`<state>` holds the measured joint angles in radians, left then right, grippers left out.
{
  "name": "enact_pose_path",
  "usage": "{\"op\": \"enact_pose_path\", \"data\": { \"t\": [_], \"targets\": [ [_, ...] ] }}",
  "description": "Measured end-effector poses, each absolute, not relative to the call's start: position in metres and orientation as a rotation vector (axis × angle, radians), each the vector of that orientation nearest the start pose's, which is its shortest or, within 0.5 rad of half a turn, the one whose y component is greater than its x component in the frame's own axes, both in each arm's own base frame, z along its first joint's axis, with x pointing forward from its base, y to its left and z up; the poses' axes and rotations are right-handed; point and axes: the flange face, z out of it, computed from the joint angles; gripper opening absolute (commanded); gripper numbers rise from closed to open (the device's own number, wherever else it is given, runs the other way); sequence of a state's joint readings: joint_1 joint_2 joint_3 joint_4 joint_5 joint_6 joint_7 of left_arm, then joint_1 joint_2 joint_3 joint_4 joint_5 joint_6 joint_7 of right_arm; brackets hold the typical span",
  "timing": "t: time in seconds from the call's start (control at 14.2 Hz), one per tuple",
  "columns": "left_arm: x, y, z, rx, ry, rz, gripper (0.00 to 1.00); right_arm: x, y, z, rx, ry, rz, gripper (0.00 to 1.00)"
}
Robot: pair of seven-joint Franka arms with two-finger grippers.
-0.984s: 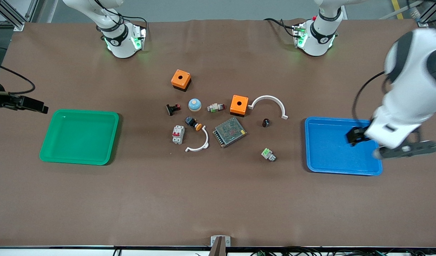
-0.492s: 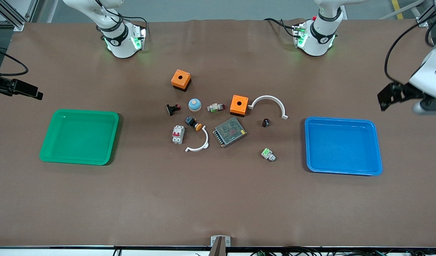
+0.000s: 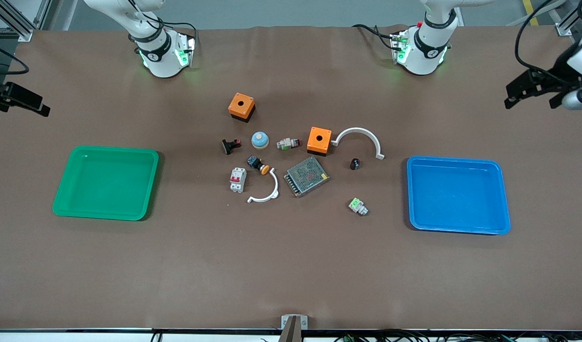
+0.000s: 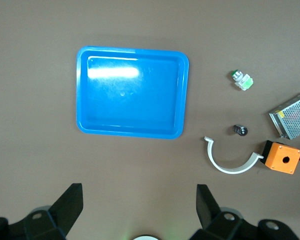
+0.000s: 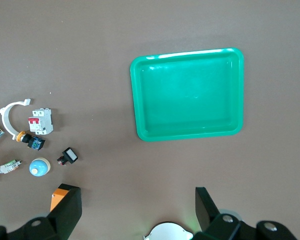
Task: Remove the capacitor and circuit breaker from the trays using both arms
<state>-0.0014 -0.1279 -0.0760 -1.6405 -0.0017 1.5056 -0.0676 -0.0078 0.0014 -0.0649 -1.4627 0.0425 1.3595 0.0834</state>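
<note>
The capacitor, a tiny black cylinder, lies on the table between the white arc and the blue tray; it also shows in the left wrist view. The breaker, a white block with red levers, lies beside the other white arc, and shows in the right wrist view. My left gripper is open and empty, high over the table's edge at the left arm's end. My right gripper is open and empty, high over the right arm's end, near the green tray.
Between the trays lie two orange boxes, two white arcs, a metal mesh box, a blue dome, an orange-capped push button, a black clip and a green-and-white connector. Both trays hold nothing.
My left gripper has risen from over the blue tray and drawn back to the table's edge at the left arm's end. My right gripper has drifted outward toward its own end.
</note>
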Motion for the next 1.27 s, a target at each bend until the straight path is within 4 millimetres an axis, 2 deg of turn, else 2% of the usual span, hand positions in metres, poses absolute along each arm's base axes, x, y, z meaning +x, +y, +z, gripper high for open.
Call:
{"op": "enact_pose_path", "data": {
  "t": [0.21, 0.49, 1.12, 1.27],
  "targets": [
    [0.492, -0.047, 0.661, -3.131, 0.007, -0.009, 1.0, 0.525, -0.033, 0.649, -3.086, 0.23, 0.137, 1.0],
    [0.492, -0.047, 0.657, -3.13, 0.006, 0.0, 1.0, 0.518, -0.032, 0.648, -3.085, 0.228, 0.123, 1.0],
    [0.493, -0.042, 0.661, -3.13, -0.008, 0.009, 1.0, 0.519, -0.033, 0.648, -3.094, 0.211, 0.1, 1.0],
    [0.494, -0.041, 0.659, -3.131, -0.013, 0.013, 1.0, 0.519, -0.033, 0.648, -3.096, 0.152, 0.101, 1.0]
  ]
}}
